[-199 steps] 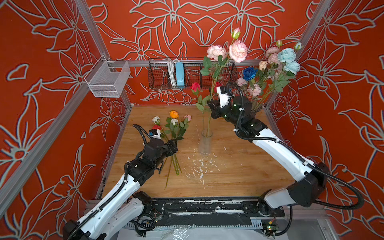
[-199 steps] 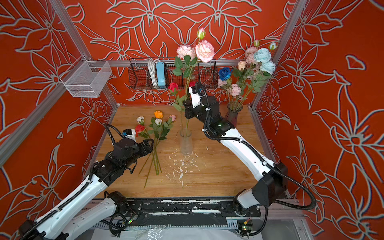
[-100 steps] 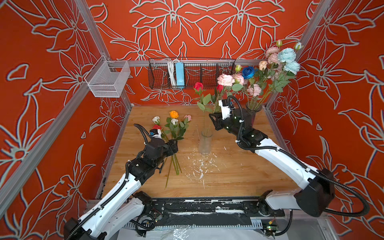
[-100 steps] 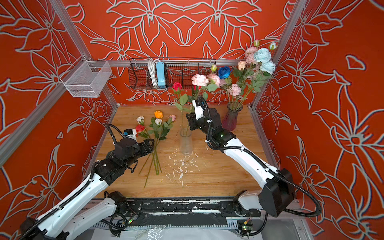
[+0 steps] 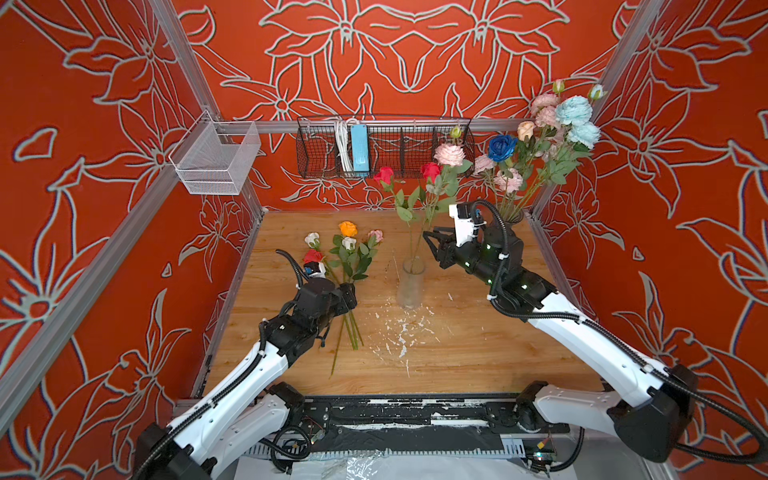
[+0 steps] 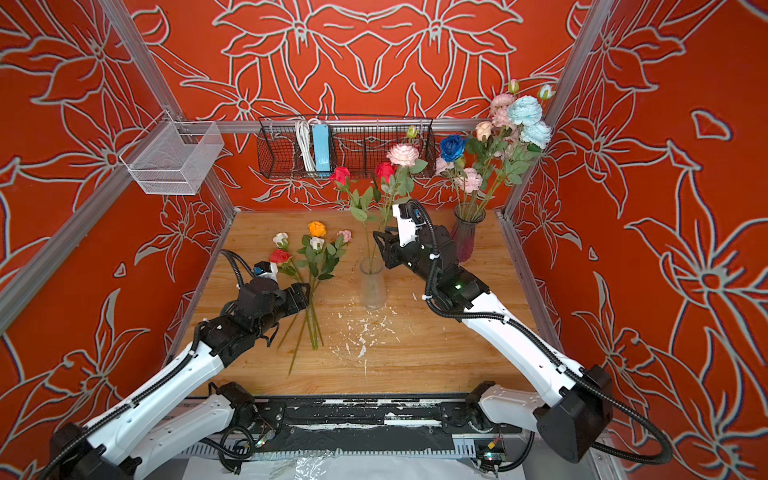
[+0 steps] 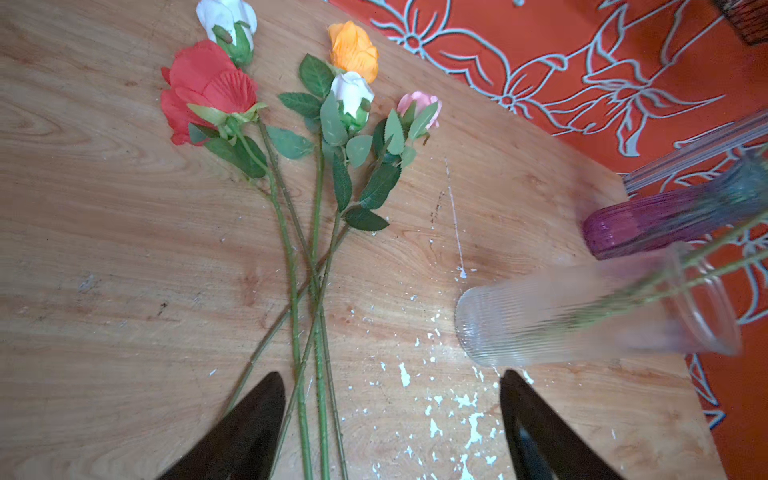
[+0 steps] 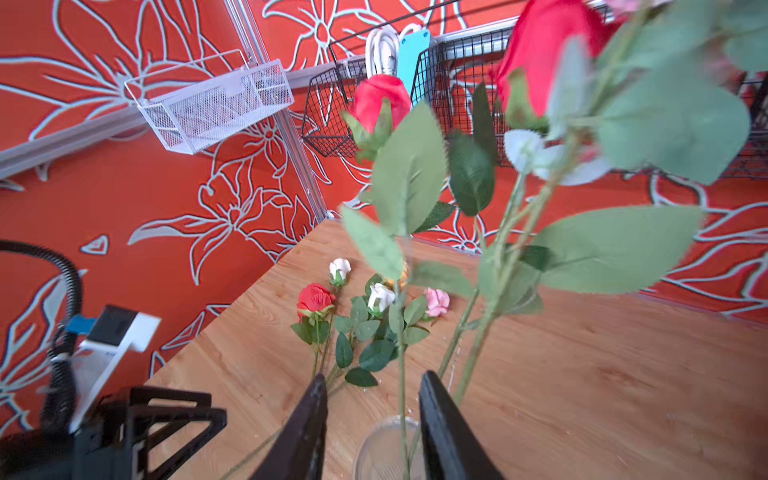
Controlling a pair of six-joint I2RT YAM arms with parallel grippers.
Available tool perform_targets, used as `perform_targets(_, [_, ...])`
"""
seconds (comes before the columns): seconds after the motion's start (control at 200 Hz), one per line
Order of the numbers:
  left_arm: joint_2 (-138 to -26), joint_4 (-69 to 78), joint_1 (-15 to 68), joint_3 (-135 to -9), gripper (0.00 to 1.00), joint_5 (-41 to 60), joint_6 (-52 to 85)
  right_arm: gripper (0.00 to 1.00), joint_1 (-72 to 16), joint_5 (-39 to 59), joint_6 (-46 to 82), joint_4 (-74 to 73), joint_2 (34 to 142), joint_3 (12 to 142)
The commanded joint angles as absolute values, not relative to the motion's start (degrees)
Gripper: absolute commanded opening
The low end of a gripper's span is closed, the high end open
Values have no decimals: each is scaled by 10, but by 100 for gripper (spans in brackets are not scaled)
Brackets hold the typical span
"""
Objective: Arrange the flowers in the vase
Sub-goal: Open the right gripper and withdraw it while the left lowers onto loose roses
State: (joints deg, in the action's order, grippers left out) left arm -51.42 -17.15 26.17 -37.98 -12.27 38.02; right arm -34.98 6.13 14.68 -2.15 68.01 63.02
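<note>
Your right gripper point(image 8: 374, 376) at the mouth of the clear vase point(image 5: 410, 286), jaws parted, pinching nothing, three flowers point(image 5: 430, 171) standing in that vase, your left gripper point(image 7: 392, 376) spread wide over five loose roses point(image 7: 351, 93) on the table point(image 7: 104, 249).

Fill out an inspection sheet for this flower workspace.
Surface: wooden tabletop, lightly scratched.
Job's things: clear ribbed glass vase upright, holding two red roses and a pink peony; five loose flowers (red, orange, pink, two white) lying on the wood; purple glass vase with a mixed bouquet in the back corner.
Clutter: white flecks scattered in front of the clear vase.
Grippers: left gripper open above the loose stems; right gripper open by the stems above the clear vase, holding nothing.
Cables: black corrugated hoses on both arms; white coiled cord in the wall basket.
Surroundings: red wallpaper with grey lily outlines; black wire basket with a blue power strip; white mesh basket.
</note>
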Motion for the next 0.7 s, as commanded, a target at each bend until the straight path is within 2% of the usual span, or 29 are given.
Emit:
perform_targets(0.0, [-583, -182, 246, -408, 81, -125, 372, 41, -353, 31, 166, -9, 636, 607])
perform_targets(0.1, [-666, -200, 226, -446, 77, -107, 359, 41, -353, 13, 192, 11, 595, 575])
perform_targets(0.17, [-729, -201, 218, -473, 70, -93, 345, 41, -353, 2, 205, 33, 562, 549])
perform_targets(0.36, [-879, -213, 198, -547, 37, -57, 314, 39, -353, -34, 251, 76, 469, 469])
perform_targets(0.49, [-944, -236, 192, -592, 36, -93, 291, 38, -353, -39, 274, 100, 423, 419])
perform_targets(0.585, [-988, -240, 185, -629, 36, -71, 269, 38, -353, -43, 281, 110, 407, 392])
perform_targets(0.655, [-1016, -247, 185, -652, 34, -74, 259, 37, -353, -46, 280, 112, 402, 380])
perform_targets(0.696, [-1031, -258, 185, -666, 28, -79, 254, 37, -353, -48, 280, 117, 402, 378])
